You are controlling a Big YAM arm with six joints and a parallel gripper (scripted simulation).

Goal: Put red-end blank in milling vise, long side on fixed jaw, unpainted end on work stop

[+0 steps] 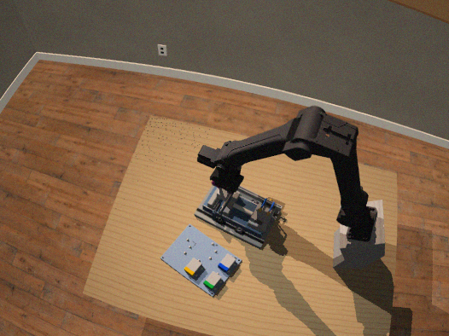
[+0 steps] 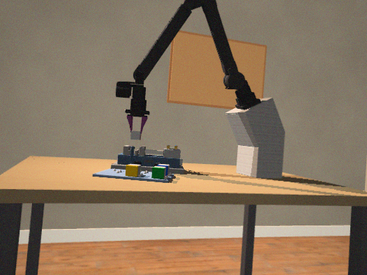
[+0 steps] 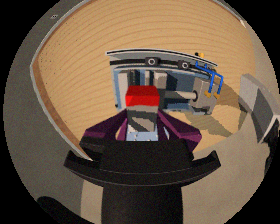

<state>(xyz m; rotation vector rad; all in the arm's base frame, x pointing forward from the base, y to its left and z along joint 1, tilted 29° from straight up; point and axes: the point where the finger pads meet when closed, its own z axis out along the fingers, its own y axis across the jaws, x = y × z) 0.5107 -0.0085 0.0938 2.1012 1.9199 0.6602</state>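
My gripper (image 2: 136, 134) is shut on the blank with the red end (image 3: 141, 106), a grey block whose red end shows in the wrist view. It hangs well above the milling vise (image 2: 150, 156), over the vise's left part. The blank shows grey between the purple fingers in the exterior view (image 2: 135, 135). In the top view the gripper (image 1: 224, 185) stands over the left end of the vise (image 1: 239, 212). The hoses (image 1: 268, 205) are at the vise's right end. The work stop and low bars are hard to make out.
A blue plate (image 1: 201, 258) lies in front of the vise with a yellow-ended blank (image 1: 193, 267), a green-ended blank (image 1: 212, 280) and a blue-ended blank (image 1: 226, 263). The arm's white base block (image 1: 360, 240) stands at the right of the table.
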